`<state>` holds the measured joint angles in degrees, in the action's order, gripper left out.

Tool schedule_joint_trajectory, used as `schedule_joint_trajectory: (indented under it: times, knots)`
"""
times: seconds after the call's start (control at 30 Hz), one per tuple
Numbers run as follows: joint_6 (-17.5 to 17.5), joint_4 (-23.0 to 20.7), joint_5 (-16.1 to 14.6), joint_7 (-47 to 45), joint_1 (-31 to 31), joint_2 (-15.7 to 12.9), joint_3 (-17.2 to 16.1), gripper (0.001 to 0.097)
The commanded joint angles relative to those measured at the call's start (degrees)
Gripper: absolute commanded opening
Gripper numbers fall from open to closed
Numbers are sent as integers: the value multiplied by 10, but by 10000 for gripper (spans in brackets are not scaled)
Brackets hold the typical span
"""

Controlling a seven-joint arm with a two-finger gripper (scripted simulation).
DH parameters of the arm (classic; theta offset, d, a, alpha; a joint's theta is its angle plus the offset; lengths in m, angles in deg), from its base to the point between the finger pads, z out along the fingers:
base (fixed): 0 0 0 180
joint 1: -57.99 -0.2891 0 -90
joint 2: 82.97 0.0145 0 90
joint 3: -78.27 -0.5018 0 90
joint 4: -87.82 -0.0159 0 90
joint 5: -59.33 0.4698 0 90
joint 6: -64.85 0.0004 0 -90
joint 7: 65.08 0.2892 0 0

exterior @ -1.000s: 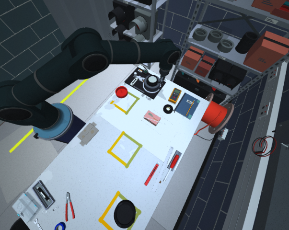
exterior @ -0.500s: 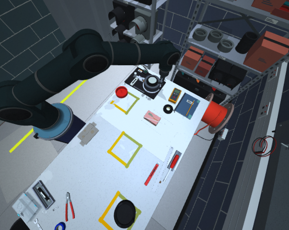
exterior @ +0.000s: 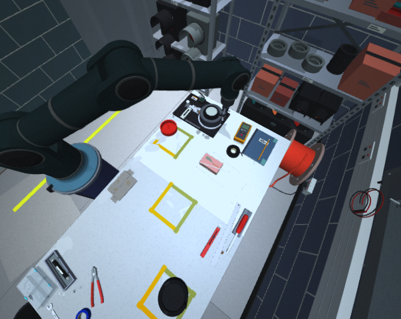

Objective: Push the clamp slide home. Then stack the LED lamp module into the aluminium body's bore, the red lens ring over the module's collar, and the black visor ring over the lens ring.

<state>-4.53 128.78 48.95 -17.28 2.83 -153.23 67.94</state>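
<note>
My gripper point(exterior: 224, 109) is closed and holds nothing, standing low at the right rim of the aluminium body point(exterior: 210, 115) on the black fixture plate point(exterior: 201, 114) at the table's far end. The LED lamp module point(exterior: 210, 111) sits in the body's bore, its pale round face up. The clamp slide point(exterior: 187, 112) lies on the plate's left part. The red lens ring point(exterior: 168, 127) rests at the corner of the far taped square. The black visor ring point(exterior: 173, 296) lies in the near taped square.
The shelf rack's upright point(exterior: 252, 80) stands just right of the gripper. A yellow multimeter point(exterior: 242, 132), a blue notebook point(exterior: 260, 146) and a black tape roll point(exterior: 233, 150) lie right of the fixture, a pink box in front of it. The middle taped square point(exterior: 173, 206) is empty.
</note>
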Motion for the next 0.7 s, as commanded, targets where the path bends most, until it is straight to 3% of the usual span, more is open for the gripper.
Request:
schedule_joint_trajectory:
  times: [0.0,0.67]
  knots:
    - [0,-1,0,0,0,1,0,80]
    - [0,0,0,0,0,1,0,151]
